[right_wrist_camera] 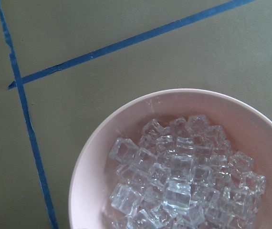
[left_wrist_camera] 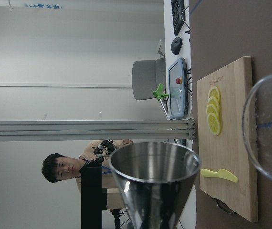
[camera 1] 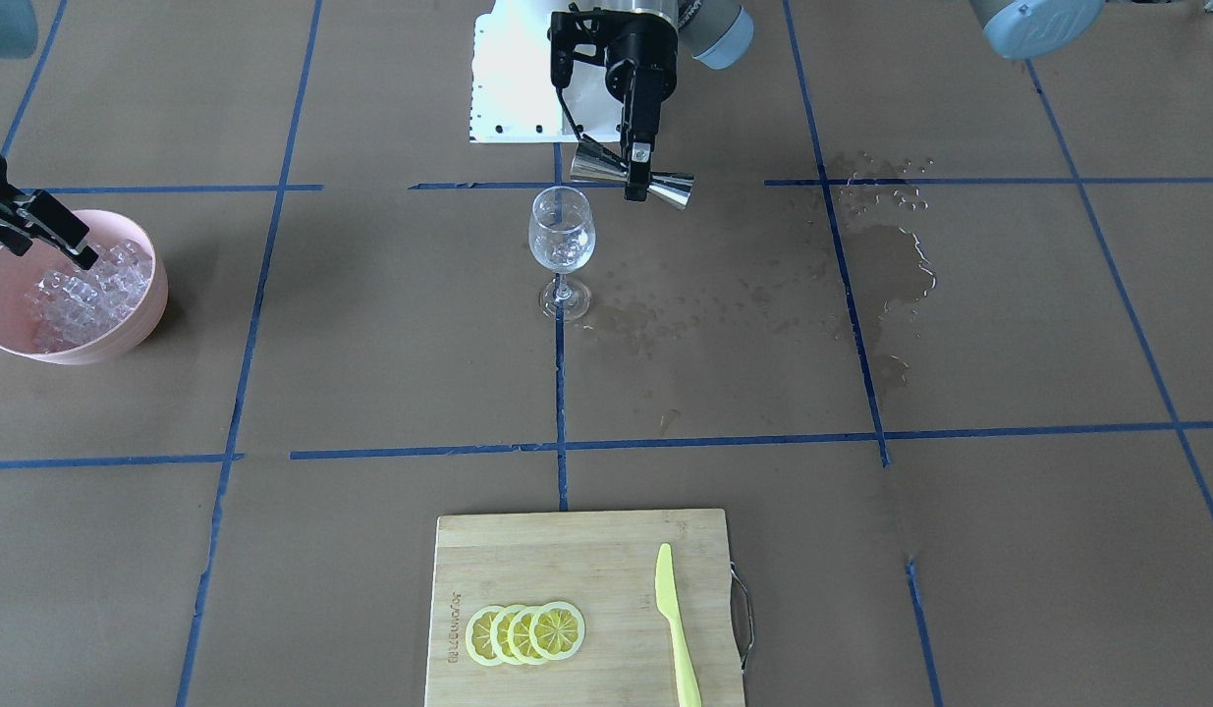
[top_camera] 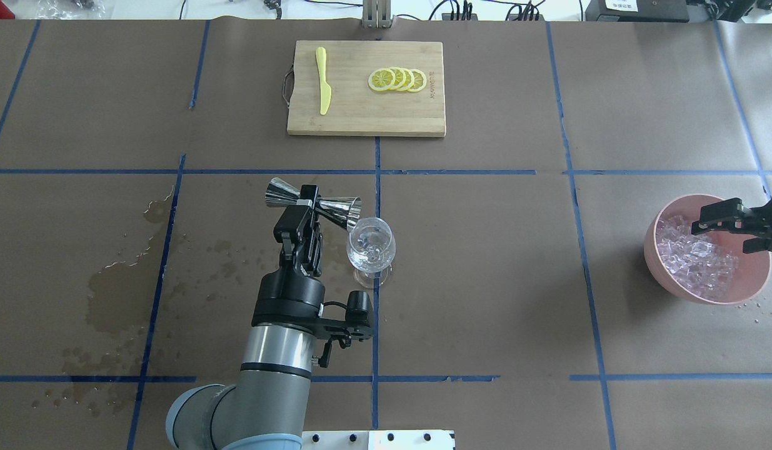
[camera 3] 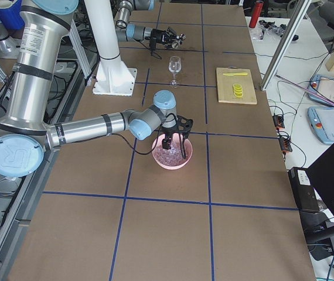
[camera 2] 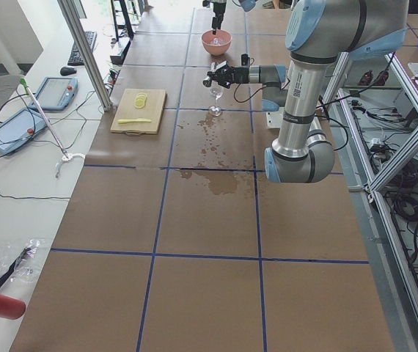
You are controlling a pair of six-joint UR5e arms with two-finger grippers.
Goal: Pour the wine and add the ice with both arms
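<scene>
So the wine (camera 1: 561, 257) looks like just a small clear splash in the bottom of the wine glass (top_camera: 372, 244), which stands upright on a blue tape line mid-table. The steel jigger (top_camera: 340, 209) lies almost flat, long axis sideways, with one mouth dipping slightly and pointing at the glass rim, right beside it. The left gripper (top_camera: 309, 200) has its fingers clamped on the jigger's narrow waist. Wet patches (top_camera: 117, 294) darken the brown paper on the robot's left. Way off on the robot's right, the ice (right_wrist_camera: 179, 186) is piled in a pink bowl (top_camera: 656, 250), and the right gripper (top_camera: 729, 232) hangs over it with fingers spread, gripping nothing. On the far side there's a cutting board (top_camera: 360, 119) with lemon slices (top_camera: 398, 79) and a yellow-green knife (top_camera: 324, 81).
</scene>
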